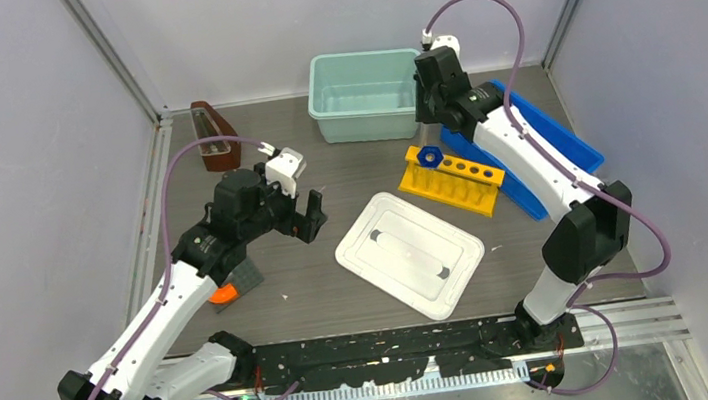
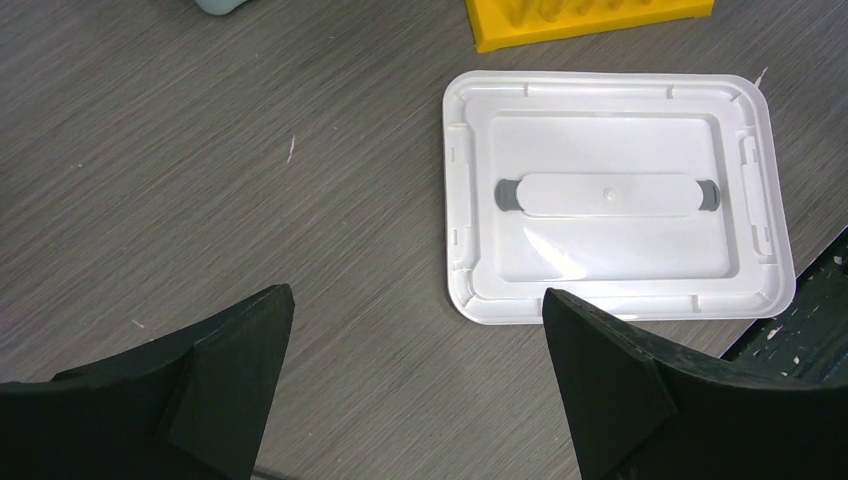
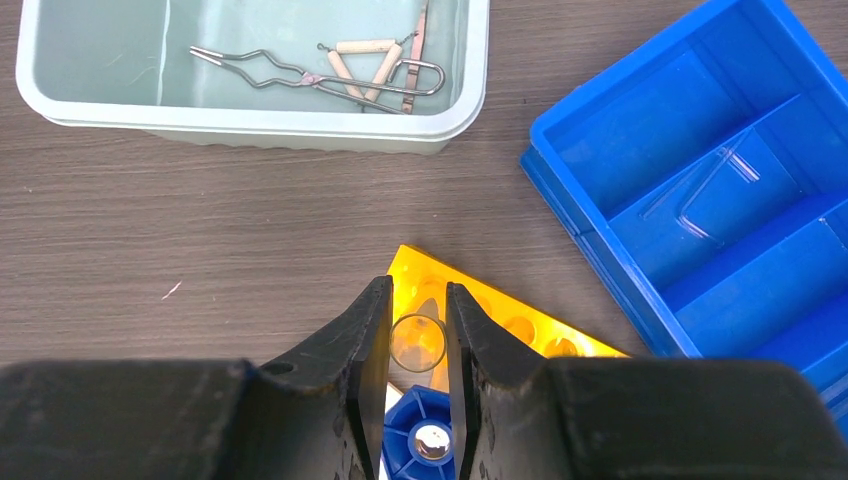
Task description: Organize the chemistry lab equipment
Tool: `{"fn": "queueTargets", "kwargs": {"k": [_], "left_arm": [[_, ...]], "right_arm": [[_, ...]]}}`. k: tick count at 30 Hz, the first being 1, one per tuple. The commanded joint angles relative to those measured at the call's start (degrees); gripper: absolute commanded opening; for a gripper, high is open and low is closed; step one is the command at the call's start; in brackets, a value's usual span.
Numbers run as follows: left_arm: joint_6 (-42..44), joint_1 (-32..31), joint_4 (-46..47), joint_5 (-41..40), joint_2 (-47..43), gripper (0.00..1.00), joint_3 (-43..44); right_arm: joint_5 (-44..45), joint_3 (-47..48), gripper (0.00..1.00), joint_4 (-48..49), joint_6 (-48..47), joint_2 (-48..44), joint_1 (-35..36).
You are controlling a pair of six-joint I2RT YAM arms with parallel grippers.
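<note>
My right gripper (image 3: 418, 300) is shut on a clear glass tube (image 3: 418, 342), seen end-on between the fingers, above the yellow rack (image 3: 520, 325). A blue knob-like piece (image 3: 425, 440) sits just below it, on the rack's end (image 1: 430, 156). Silver wire tongs (image 3: 270, 68) and a small white triangle (image 3: 365, 65) lie in the teal bin (image 3: 250, 120). A thin bent glass rod (image 3: 705, 195) lies in the blue tray (image 3: 620, 130). My left gripper (image 2: 415, 300) is open and empty over the bare table, beside the white lid (image 2: 610, 120).
The teal bin (image 1: 364, 98) stands at the back centre, the blue tray (image 1: 550, 142) at the right, the yellow rack (image 1: 453, 181) between them. The white lid (image 1: 410, 254) lies mid-table. A brown wedge-shaped object (image 1: 214, 135) stands back left. An orange item (image 1: 223, 294) lies under my left arm.
</note>
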Motion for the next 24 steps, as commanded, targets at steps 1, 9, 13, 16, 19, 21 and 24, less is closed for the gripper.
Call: {"fn": "queueTargets", "kwargs": {"k": [1, 9, 13, 16, 19, 21, 24], "left_arm": [[0.1, -0.4, 1.0, -0.6, -1.2, 1.0, -0.3], [0.2, -0.3, 1.0, -0.7, -1.3, 1.0, -0.3], [0.2, -0.4, 1.1, -0.7, -1.2, 1.0, -0.3], [0.2, -0.4, 1.0, -0.6, -1.2, 1.0, -0.3], [0.2, -0.4, 1.1, -0.5, -1.1, 1.0, -0.4], [0.2, -0.4, 1.0, -0.6, -1.1, 1.0, -0.3], [0.2, -0.4, 1.1, -0.5, -1.1, 1.0, -0.4]], "right_arm": [[0.3, -0.1, 0.2, 3.2, 0.1, 0.6, -0.2], [-1.0, -1.8, 0.21, 4.7, 1.0, 1.8, -0.2], [-1.2, -3.0, 0.21, 5.5, 1.5, 2.4, -0.2], [-1.7, -4.0, 0.22, 6.5, 1.7, 2.6, -0.2], [-1.8, -5.2, 0.22, 7.5, 1.7, 3.0, -0.2], [-1.6, -5.9, 0.23, 7.8, 1.7, 3.3, -0.2], [-1.2, -6.6, 0.23, 8.6, 1.8, 3.6, -0.2]]}}
